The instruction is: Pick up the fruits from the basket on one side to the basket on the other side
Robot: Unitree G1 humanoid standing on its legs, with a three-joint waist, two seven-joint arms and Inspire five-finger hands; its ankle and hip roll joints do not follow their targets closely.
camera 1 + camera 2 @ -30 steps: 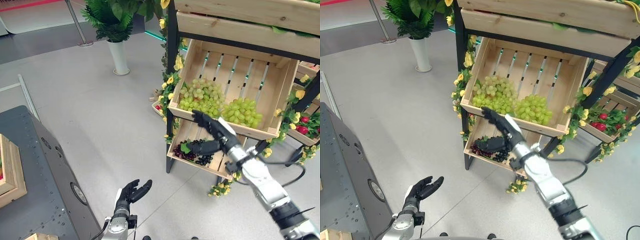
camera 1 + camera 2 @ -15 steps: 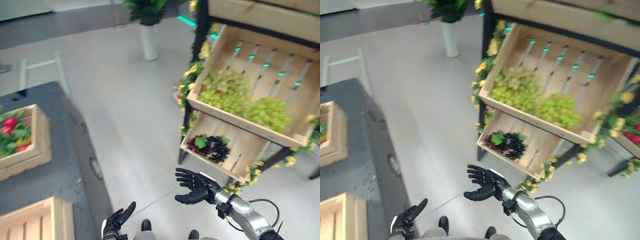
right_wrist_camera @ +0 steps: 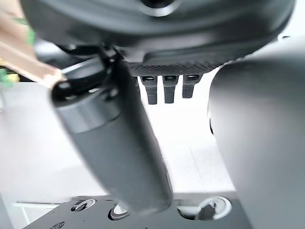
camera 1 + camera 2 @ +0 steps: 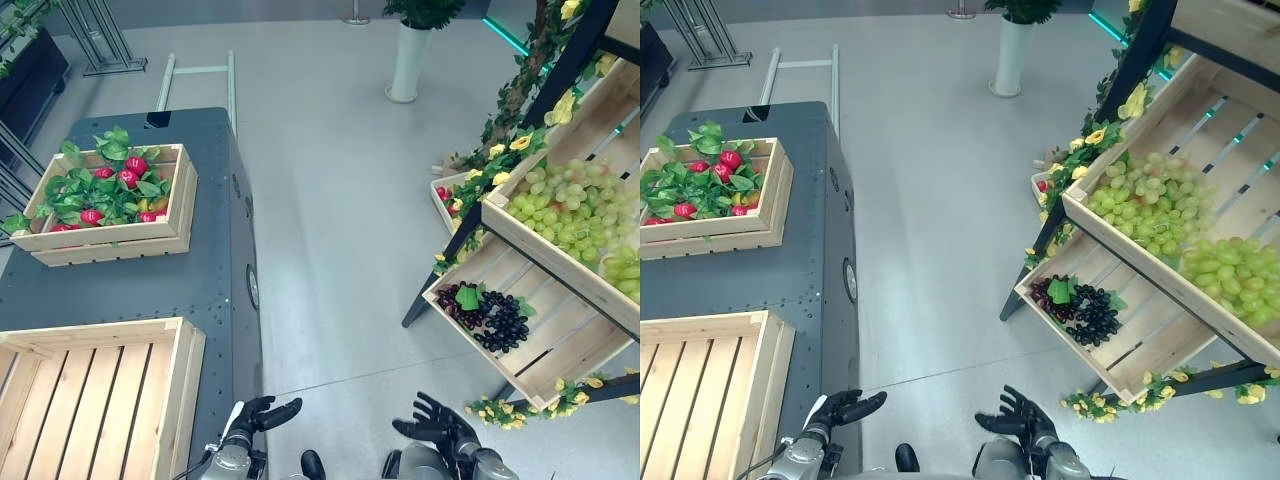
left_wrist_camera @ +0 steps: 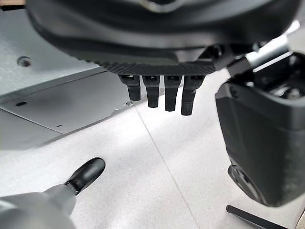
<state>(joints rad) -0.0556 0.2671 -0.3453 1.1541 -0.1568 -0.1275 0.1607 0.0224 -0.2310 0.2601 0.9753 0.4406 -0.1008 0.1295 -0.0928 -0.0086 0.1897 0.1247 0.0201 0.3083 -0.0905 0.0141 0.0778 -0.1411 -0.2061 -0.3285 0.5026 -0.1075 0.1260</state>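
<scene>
A wooden crate (image 4: 178, 196) of red fruits (image 4: 128, 177) among green leaves stands on the dark table (image 4: 215, 285) at the left. In front of it lies an empty wooden crate (image 4: 96, 398). On the shelf at the right, one tilted crate holds green grapes (image 4: 566, 205). The crate below it holds dark grapes (image 4: 497, 317). My left hand (image 4: 256, 416) hangs low beside the table's corner, open and empty. My right hand (image 4: 436, 428) hangs low over the floor, well short of the shelf, fingers (image 3: 164, 89) spread, holding nothing.
A white vase (image 4: 409, 62) with a plant stands at the back. A metal rail (image 4: 198, 72) runs behind the table. Yellow flowers (image 4: 508, 146) trail along the shelf posts, and a small crate of red fruit (image 4: 443, 194) sits on the floor under the shelf.
The camera has swung left, bringing the table and its two crates into view. My right hand has come away from the grape crates, empty, and dropped low near my body.
</scene>
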